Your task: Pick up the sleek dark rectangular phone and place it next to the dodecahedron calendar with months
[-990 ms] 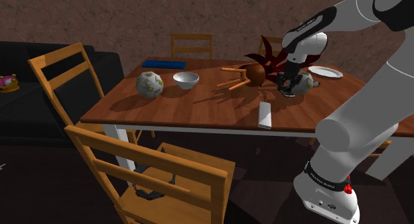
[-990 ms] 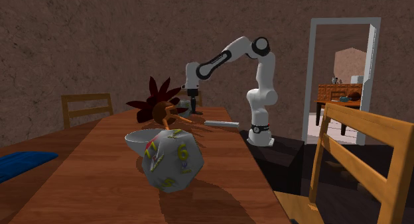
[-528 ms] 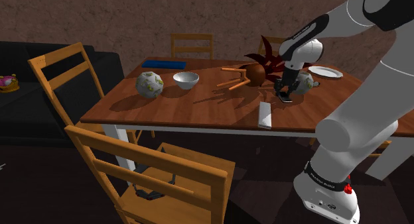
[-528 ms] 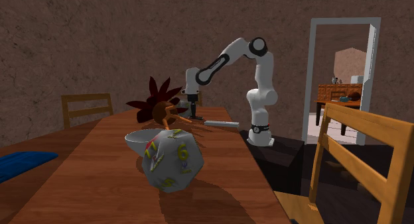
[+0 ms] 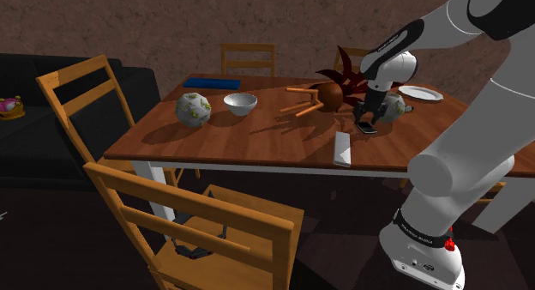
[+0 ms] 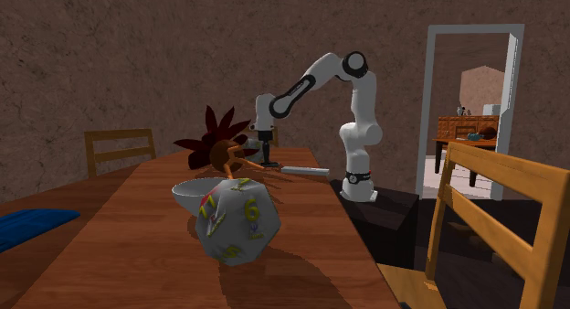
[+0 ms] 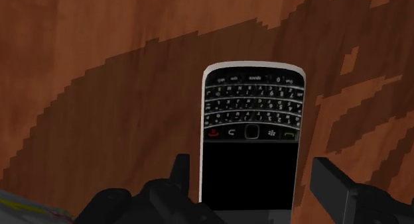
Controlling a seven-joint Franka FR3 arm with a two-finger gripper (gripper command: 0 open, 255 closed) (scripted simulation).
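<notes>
The phone [image 7: 251, 143] lies flat on the tabletop [image 7: 99, 90] between the spread fingers [image 7: 332, 183], seemingly touched by neither; the arm [image 5: 390, 63] bends down, hand pointing at it.

table [image 5: 257, 138] 1 | wooden chairs [image 5: 249, 224] at least 3 | phone [image 7: 251, 143] 1 | dodecahedron calendar [image 5: 193, 109] 2 | white bowl [image 5: 240, 103] 1 | white plate [image 5: 420, 93] 1 | blue flat item [image 5: 212, 82] 1 | turkey figure [image 5: 330, 93] 1 | white bar [image 5: 343, 148] 1 | black sofa [image 5: 26, 142] 1

Hovering low with the black gripper [image 5: 366, 124] over the wooden table [image 5: 257, 139], just beside a spiky brown figure [image 5: 332, 91], well apart from the farther many-sided calendar [image 5: 193, 109] and white bowl [image 5: 240, 103].
</notes>
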